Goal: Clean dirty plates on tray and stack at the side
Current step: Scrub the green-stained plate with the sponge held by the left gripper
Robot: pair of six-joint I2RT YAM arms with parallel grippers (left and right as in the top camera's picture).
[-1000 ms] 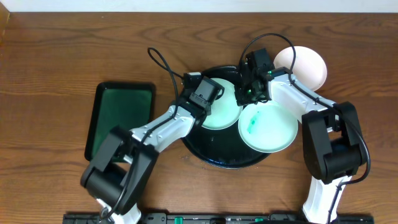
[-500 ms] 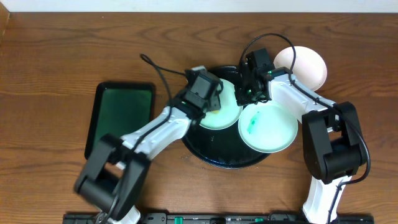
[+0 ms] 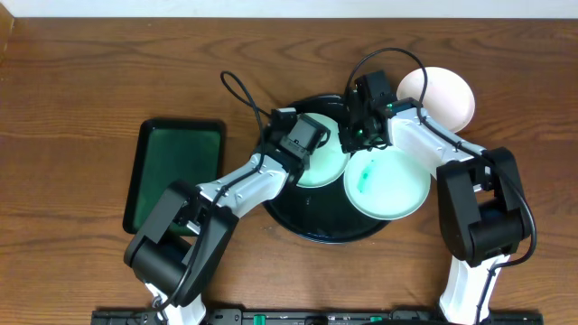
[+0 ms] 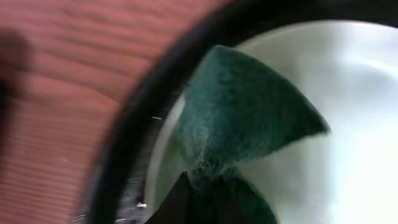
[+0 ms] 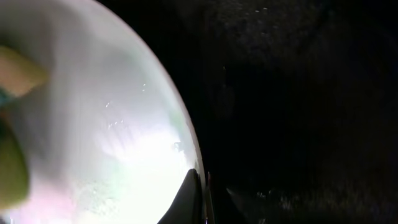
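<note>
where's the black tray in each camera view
overhead: black tray at the centre of the table, with a pale plate and a second one on it.
left wrist: its blurred rim runs diagonally between the table and the plate under the green pad.
right wrist: it fills the dark right half.
shared landmark: a pale plate's curved edge against the black.

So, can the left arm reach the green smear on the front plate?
Probably yes: the smear lies uncovered near the left gripper, which holds the scouring pad; the right gripper pinches only the right rim of the back plate.
</note>
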